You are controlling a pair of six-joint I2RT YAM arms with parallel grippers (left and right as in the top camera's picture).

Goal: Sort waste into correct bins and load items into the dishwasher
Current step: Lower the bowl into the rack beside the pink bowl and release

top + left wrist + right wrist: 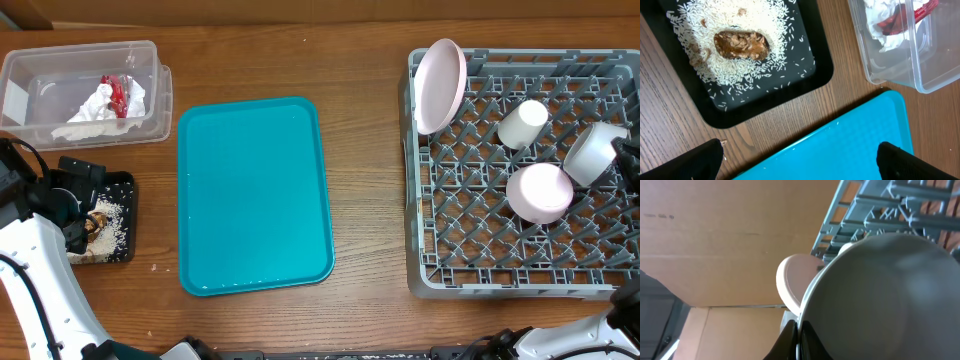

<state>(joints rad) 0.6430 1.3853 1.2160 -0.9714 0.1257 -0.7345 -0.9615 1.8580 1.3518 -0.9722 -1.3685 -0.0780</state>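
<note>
The clear tub (20, 75) holds the white napkin (95, 105) and the red-and-white wrapper (118, 92). The black tray (122, 185) holds rice (755, 15) and the brown lump (742, 45). My left gripper (802, 162) is open and empty, over the black tray's edge. The grey dish rack (440, 270) holds an upright plate (440, 85), a white cup (523, 124) and an upturned small bowl (540, 193). My right gripper (799, 340) is shut on the rim of the grey-rimmed bowl (594, 152) over the rack's right side.
The teal serving tray (255, 195) lies bare in the middle of the table, between the bins and the rack. A cardboard wall (715, 240) stands behind the rack. My left arm covers part of the black tray in the overhead view.
</note>
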